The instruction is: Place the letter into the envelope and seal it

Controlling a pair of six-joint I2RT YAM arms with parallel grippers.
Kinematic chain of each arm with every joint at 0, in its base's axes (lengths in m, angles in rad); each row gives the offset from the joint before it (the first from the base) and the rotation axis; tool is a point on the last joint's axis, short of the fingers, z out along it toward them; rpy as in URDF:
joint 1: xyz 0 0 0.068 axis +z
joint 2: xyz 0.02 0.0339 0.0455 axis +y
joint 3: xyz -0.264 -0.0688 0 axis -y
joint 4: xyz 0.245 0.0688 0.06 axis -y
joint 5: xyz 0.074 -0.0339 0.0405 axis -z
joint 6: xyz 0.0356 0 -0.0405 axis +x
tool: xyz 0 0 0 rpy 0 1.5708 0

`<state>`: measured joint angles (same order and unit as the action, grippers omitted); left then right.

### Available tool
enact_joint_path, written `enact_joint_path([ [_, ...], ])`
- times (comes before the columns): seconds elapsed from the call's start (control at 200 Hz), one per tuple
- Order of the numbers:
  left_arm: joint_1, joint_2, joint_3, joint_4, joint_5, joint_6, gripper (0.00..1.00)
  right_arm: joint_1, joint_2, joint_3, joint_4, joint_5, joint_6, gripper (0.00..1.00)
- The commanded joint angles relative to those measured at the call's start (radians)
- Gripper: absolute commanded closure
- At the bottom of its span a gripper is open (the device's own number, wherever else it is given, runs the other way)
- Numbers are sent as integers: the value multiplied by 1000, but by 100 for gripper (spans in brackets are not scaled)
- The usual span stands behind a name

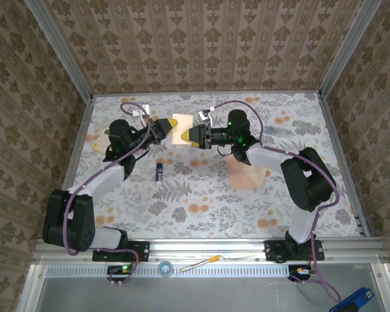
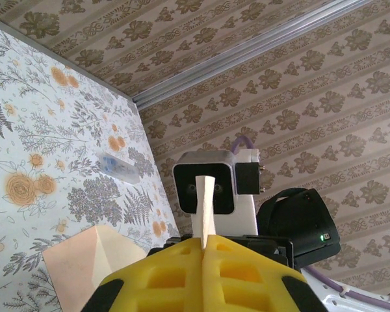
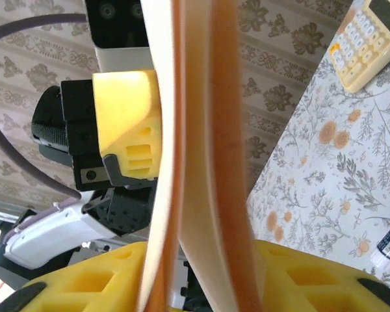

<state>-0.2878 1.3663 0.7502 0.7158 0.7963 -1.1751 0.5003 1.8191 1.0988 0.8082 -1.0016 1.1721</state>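
The letter [image 1: 181,125], a thin salmon sheet with a cream reverse, hangs above the far middle of the table between both grippers. My left gripper [image 1: 164,128] is shut on its left edge; in the left wrist view the letter [image 2: 206,208] rises edge-on from the closed yellow jaws [image 2: 205,239]. My right gripper [image 1: 194,135] is closing on the opposite side. In the right wrist view the letter [image 3: 201,162] is bent into two layers, with the jaws [image 3: 201,250] on each side. The envelope [image 1: 247,174] lies on the table under the right forearm, its pale flap [image 2: 84,263] open.
A small blue-and-white tube [image 1: 159,172] lies on the table under the left arm. A yellow calculator [image 3: 370,39] sits at the left side, a clear plastic item at the far right. A pencil [image 1: 198,263] rests on the front rail. Patterned walls surround the table.
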Motion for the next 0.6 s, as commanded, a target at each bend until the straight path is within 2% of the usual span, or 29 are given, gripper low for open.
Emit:
enact_joint_path([
  [0.0,3,-5,3,30,19,5,100,4,4,19,54,-11,7,72],
  [0.045,6,-4,3,28,20,5,99,5,5,18,55,-11,12,78],
  [0.155,16,-4,3,27,23,7,87,4,-2,16,56,-9,12,90],
  [0.225,21,-7,1,25,26,10,74,5,-6,14,50,-8,8,97],
  [0.325,38,-13,-2,11,38,19,57,2,-16,6,39,-5,3,100],
  [0.38,49,-19,-1,3,48,24,52,0,-20,1,34,-3,-1,100],
  [0.51,66,-30,-1,-27,83,55,51,-5,-30,-5,39,-6,12,100],
  [0.595,65,-26,3,-45,122,80,61,-5,-28,6,14,-21,20,100],
])
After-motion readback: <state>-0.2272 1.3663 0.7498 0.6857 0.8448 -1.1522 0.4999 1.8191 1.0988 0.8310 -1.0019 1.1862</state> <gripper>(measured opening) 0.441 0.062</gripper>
